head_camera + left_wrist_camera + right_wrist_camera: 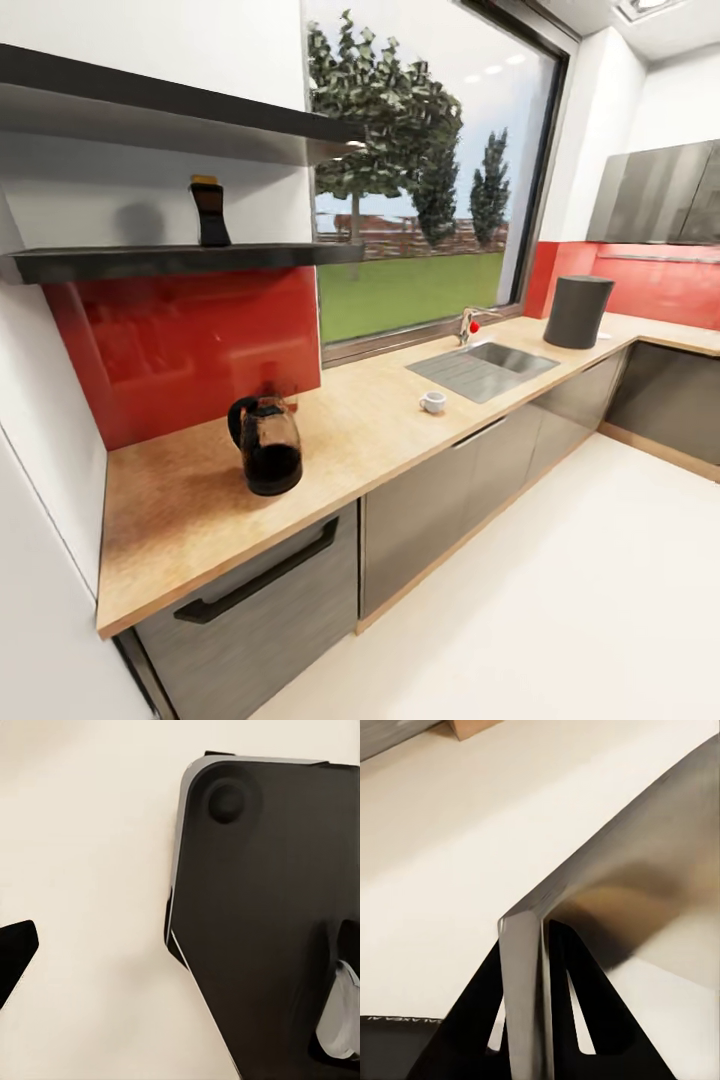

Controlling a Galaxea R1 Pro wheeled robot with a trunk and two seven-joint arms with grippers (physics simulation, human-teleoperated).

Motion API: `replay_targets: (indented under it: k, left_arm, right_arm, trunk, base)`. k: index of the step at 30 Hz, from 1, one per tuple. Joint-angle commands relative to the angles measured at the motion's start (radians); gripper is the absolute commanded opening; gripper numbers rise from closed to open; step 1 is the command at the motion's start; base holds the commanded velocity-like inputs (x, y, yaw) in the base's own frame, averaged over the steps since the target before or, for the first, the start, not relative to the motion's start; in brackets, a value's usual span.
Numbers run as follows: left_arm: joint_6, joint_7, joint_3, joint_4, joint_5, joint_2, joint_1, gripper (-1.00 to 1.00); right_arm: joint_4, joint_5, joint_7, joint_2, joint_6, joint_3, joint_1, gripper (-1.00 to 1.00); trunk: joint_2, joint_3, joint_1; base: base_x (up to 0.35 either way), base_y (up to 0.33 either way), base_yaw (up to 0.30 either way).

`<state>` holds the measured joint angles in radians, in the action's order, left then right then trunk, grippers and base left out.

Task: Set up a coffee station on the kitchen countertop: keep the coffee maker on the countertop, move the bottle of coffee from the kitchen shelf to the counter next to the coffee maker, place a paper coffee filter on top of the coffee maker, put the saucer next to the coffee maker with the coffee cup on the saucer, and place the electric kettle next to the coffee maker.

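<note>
Kettle [266,445] on table [370,420]; bottle [210,212] on shelf [170,262], cup [433,402] by sink: unassembled. Grippers' state: cannot tell.

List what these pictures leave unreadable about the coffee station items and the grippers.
- Bottle of coffee, head view: stands on the shelf; too small to read any label.
- Coffee cup, head view: too small to tell whether a saucer lies under it.
- Coffee maker, head view: only a plain dark back shows; carafe and basket hidden behind it.
- Wrist views: floor and dark robot parts; gripper states unreadable.
</note>
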<state>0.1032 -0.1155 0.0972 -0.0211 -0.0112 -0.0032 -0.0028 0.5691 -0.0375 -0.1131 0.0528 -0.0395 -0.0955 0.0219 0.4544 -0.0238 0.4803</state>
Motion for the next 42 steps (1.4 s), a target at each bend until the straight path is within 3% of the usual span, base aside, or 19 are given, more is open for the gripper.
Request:
replay_targets:
  k: [1, 15, 42]
  left_arm:
    - [0.003, -0.001, 0.007, 0.000, -0.001, -0.001, 0.000, 1.00]
    - [0.003, 0.003, -0.002, 0.001, 0.011, 0.003, 0.000, 1.00]
    - [0.004, 0.004, -0.004, 0.001, 0.014, 0.002, 0.000, 1.00]
  right_arm:
    - [-0.002, -0.001, -0.007, -0.001, -0.002, -0.004, 0.001, -1.00]
    - [-0.036, -0.001, -0.007, -0.002, -0.002, -0.003, 0.001, -1.00]
    - [-0.037, -0.001, -0.008, -0.002, -0.002, -0.003, 0.001, -1.00]
  trunk:
    - [-0.005, 0.001, -0.003]
    - [-0.012, 0.004, -0.007]
    - [-0.012, 0.004, -0.007]
  base:
    - [0.000, 0.000, -0.271]
    - [0.027, -0.013, -0.294]
    - [0.271, -0.203, -0.300]
